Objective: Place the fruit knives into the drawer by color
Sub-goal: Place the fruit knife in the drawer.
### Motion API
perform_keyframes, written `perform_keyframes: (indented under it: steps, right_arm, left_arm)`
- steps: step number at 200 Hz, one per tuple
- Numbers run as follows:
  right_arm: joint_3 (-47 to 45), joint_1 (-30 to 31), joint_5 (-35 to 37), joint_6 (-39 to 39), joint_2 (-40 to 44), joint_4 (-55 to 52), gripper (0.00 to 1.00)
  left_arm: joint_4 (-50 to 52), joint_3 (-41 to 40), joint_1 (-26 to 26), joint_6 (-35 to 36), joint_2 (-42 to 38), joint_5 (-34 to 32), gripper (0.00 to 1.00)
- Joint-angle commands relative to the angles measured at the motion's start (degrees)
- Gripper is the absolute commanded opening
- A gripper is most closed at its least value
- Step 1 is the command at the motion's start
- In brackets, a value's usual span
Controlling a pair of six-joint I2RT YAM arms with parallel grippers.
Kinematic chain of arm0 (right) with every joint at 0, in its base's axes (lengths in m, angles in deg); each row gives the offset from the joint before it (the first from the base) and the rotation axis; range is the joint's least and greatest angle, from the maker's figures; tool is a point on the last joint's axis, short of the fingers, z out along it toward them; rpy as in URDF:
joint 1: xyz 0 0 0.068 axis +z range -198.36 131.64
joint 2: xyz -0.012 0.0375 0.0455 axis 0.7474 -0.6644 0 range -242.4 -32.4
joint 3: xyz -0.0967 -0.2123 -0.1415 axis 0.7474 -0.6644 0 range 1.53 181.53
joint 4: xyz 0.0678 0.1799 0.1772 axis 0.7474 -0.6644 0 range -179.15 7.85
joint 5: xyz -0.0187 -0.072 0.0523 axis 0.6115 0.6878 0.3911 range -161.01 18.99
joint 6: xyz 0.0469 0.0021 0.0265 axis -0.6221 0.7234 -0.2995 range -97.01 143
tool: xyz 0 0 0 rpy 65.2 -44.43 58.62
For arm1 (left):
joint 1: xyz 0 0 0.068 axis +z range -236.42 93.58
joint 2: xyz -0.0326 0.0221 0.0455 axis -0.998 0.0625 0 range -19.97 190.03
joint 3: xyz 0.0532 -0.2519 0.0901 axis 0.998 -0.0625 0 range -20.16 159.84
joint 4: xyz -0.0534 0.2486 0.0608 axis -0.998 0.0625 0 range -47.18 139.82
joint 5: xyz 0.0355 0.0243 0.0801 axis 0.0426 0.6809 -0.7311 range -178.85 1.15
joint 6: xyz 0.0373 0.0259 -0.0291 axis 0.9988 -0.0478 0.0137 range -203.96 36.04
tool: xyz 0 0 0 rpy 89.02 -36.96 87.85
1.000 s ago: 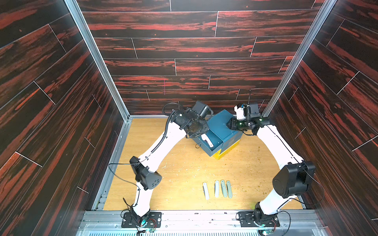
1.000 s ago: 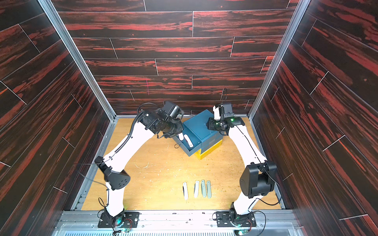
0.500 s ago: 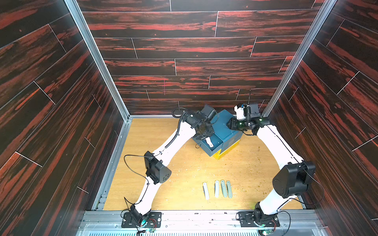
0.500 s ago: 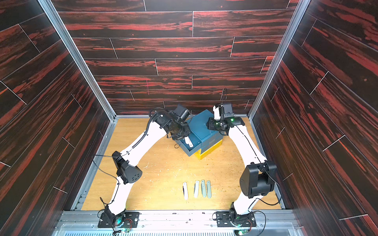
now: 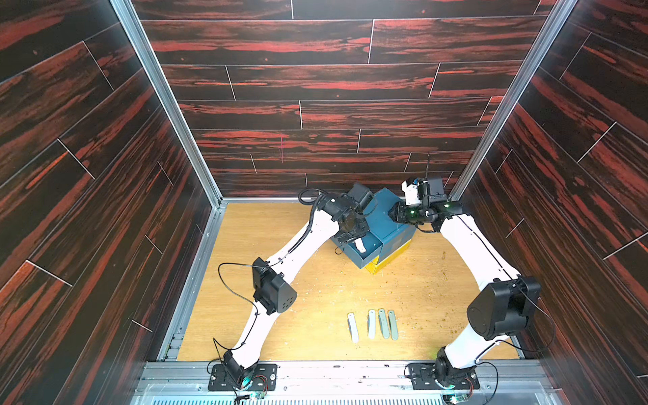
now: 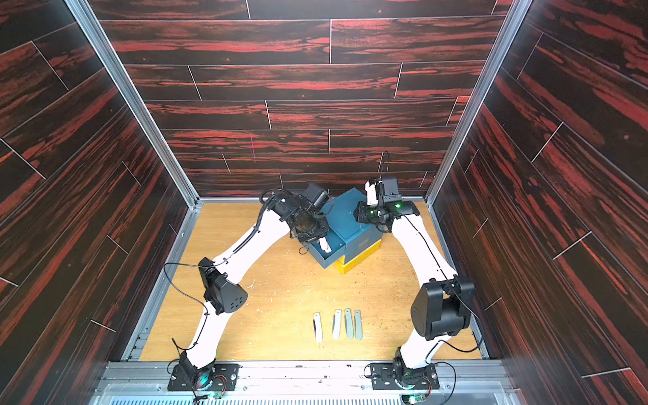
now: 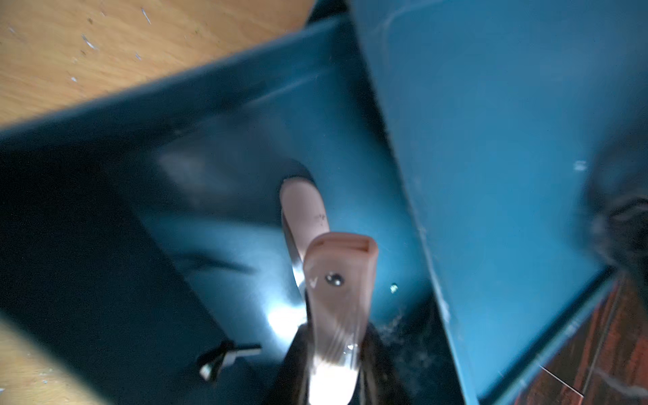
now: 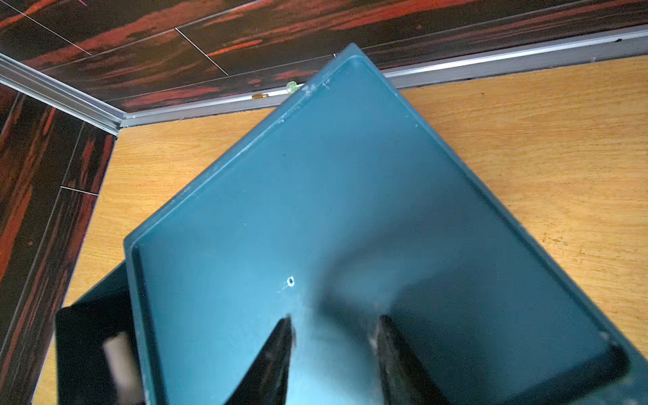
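- Teal drawer (image 5: 348, 255) stands pulled open from a teal cabinet (image 5: 385, 219) stacked on a yellow unit (image 5: 387, 261), at the far end of the wooden surface (image 5: 308, 315).
- My left end effector (image 7: 333, 350) is clamped on a pale knife (image 7: 338, 280), holding it inside that drawer.
- Beyond it lies a second pale shape (image 7: 303, 207) - I cannot tell whether it is a separate knife.
- My right end effector (image 8: 335, 350) sits at the cabinet top, jaws apart, nothing between them.
- Near the front edge, four knives lie side by side, well apart from the cabinet - two pale knives (image 5: 352, 328) on my left arm's side, two grey-green knives (image 5: 383, 323) just beside them.
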Motion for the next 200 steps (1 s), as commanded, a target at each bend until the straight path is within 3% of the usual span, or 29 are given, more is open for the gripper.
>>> perform_keyframes:
  steps: [1, 70, 200]
  right_arm:
    - [-1.8, 0.2, 0.4, -0.6, -0.6, -3.6, 0.43]
    - [-2.0, 0.2, 0.4, -0.4, -0.6, -3.6, 0.43]
    - [-2.1, 0.2, 0.5, -0.5, -0.6, -3.6, 0.43]
  left_arm:
    - [0.2, 0.9, -0.1, -0.7, 0.7, 0.7, 0.1]
    - [-0.9, 3.5, -0.1, -1.8, 3.2, 1.7, 0.11]
    - [-0.9, 4.3, -0.1, -1.5, 4.7, 2.1, 0.31]
